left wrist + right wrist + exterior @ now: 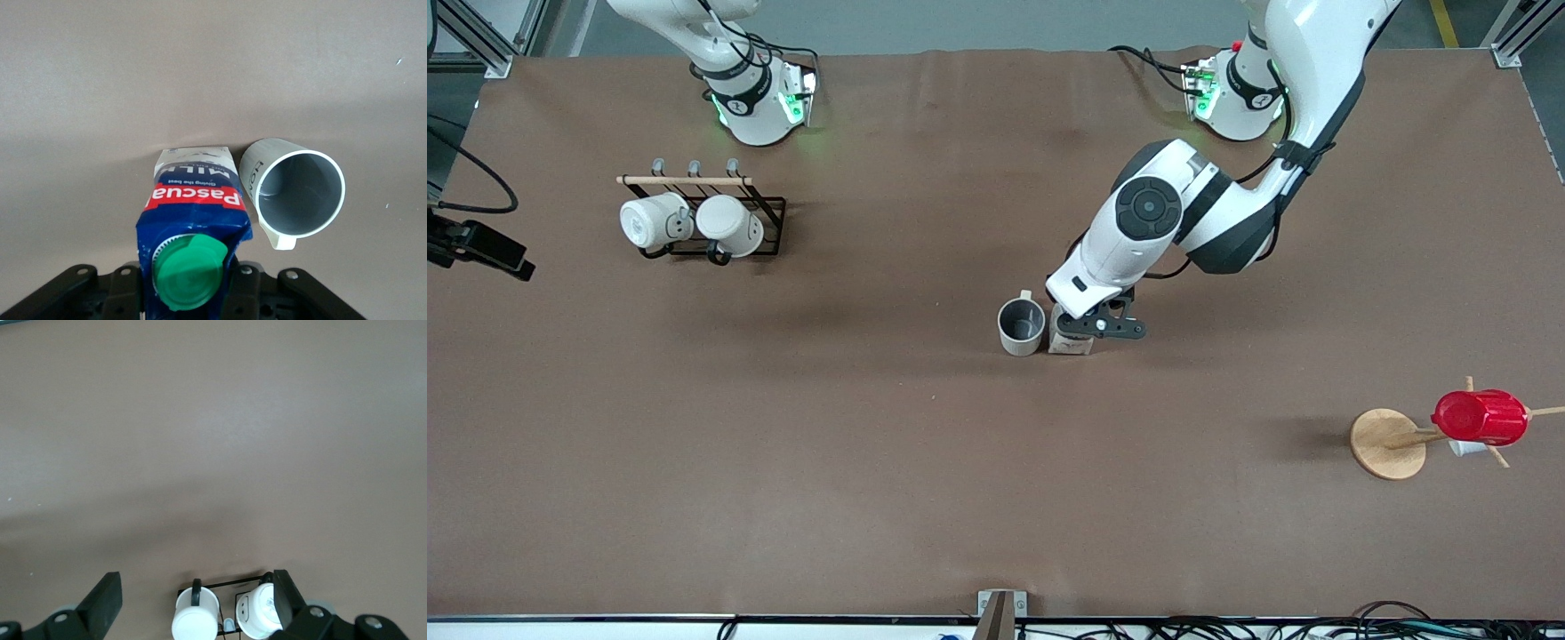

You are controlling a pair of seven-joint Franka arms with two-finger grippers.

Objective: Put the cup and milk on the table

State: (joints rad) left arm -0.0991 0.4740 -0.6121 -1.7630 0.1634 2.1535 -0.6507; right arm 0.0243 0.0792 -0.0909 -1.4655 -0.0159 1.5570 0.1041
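Rack [720,233] toward right arm's end holds 2 white mugs [694,222], lying on their sides. Right gripper [193,603] up over table [783,444] by the rack, fingers spread wide, nothing in them; arm moving. Mid-table: cup [1021,326] upright on table, dark inside, looks empty. Milk [1069,340] just beside it, standing on table, green cap on. Left gripper [1100,325] at the carton top, fingers closed on it. Toward left arm's end: wooden stand [1389,443] w/ red cup [1481,417] on a peg.

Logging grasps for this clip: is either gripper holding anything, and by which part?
The left gripper holds the milk by its top, near the cap. The right gripper is open, holding nothing.
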